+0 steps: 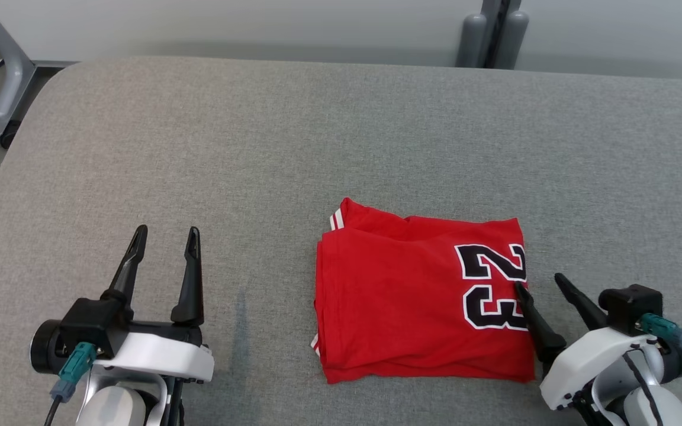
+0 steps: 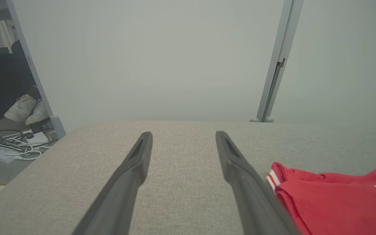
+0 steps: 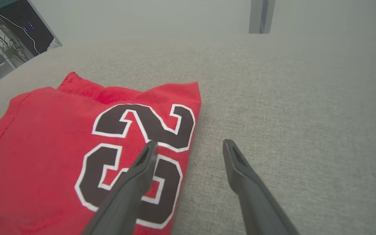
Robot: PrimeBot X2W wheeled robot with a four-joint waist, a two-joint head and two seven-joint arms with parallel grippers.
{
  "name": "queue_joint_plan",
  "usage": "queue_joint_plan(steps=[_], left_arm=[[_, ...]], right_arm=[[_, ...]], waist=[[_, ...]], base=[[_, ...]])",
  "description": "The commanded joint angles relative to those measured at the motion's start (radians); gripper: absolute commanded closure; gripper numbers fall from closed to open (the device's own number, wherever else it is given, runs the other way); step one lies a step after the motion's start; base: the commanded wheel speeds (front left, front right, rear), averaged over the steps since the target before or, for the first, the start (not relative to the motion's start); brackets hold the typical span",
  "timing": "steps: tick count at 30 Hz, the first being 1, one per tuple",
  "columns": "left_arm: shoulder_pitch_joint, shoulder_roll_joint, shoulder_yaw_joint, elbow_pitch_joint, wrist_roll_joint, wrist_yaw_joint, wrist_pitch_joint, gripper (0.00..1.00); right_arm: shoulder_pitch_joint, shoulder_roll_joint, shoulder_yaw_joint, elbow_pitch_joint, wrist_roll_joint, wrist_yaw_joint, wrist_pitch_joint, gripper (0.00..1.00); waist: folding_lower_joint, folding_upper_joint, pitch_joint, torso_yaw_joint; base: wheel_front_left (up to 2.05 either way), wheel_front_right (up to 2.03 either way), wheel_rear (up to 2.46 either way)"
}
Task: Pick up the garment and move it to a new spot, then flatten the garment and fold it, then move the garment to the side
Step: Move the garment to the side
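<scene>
Grey fabric table [image 1: 199, 148]: spans head view. Red garment [image 1: 406, 302], black 23 print: folded rectangle, flat on table, right of centre. Left gripper [image 1: 166, 231]: released, fingers spread, empty, well left of garment. Right gripper [image 1: 539, 282]: released, empty, 1 finger over garment's right edge at 23, other over bare table.

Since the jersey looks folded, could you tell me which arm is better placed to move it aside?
Right: the right gripper, open, straddles the jersey's edge; the left gripper hovers apart over the table.
</scene>
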Motion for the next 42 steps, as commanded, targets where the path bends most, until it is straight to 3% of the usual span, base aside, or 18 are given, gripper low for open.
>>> queue_joint_plan(steps=[1, 8, 9, 10, 12, 17, 25, 36, 42], left_arm=[[-0.025, 0.003, 0.001, 0.006, -0.002, -0.006, -0.006, 0.00], [-0.063, -0.012, 0.001, 0.043, -0.002, -0.017, -0.026, 0.00], [-0.066, -0.014, 0.001, 0.046, -0.003, -0.018, -0.029, 0.00], [-0.067, -0.015, 0.003, 0.048, -0.004, -0.019, -0.031, 0.00], [-0.063, -0.015, 0.005, 0.056, -0.004, -0.020, -0.033, 0.00], [-0.059, -0.012, 0.013, 0.066, 0.001, -0.020, -0.036, 0.00], [-0.047, 0.003, 0.029, 0.059, 0.003, -0.008, -0.037, 0.00], [-0.077, 0.022, 0.032, 0.034, 0.012, 0.004, -0.034, 0.00], [-0.107, 0.047, 0.030, -0.012, 0.027, 0.010, -0.020, 0.00]], right_arm=[[-0.014, -0.007, 0.007, 0.013, 0.010, 0.000, 0.003, 0.00], [-0.072, -0.013, 0.100, 0.157, 0.063, 0.000, 0.034, 0.00], [-0.076, -0.010, 0.111, 0.171, 0.073, 0.000, 0.042, 0.11], [-0.079, -0.010, 0.123, 0.182, 0.082, 0.000, 0.049, 0.54], [-0.089, -0.010, 0.141, 0.203, 0.097, 0.000, 0.058, 1.00], [-0.112, -0.022, 0.162, 0.216, 0.118, 0.000, 0.034, 1.00], [-0.119, -0.077, 0.138, 0.189, 0.128, -0.002, -0.012, 1.00], [-0.095, -0.178, -0.004, 0.156, 0.114, 0.000, -0.049, 1.00], [-0.156, -0.193, -0.059, 0.118, 0.117, 0.000, -0.070, 1.00]], waist=[[0.0000, 0.0000, 0.014, 0.014], [0.0000, 0.0000, 0.039, 0.032], [0.0000, 0.0000, 0.041, 0.032], [0.0000, 0.0000, 0.043, 0.032], [0.0000, 0.0000, 0.044, 0.030], [0.0000, 0.0000, 0.038, 0.005], [0.0000, 0.0000, 0.035, -0.106], [0.0000, 0.0000, 0.072, -0.235], [0.0000, 0.0000, 0.123, -0.307]], base=[[0.00, 0.00, 0.00], [0.00, 0.00, 0.00], [0.00, 0.00, 0.00], [0.00, 0.00, 0.00], [0.00, 0.00, 0.00], [0.00, 0.00, 0.00], [0.00, 0.00, 0.00], [0.00, 0.00, 0.00], [0.00, 0.00, 0.00]])
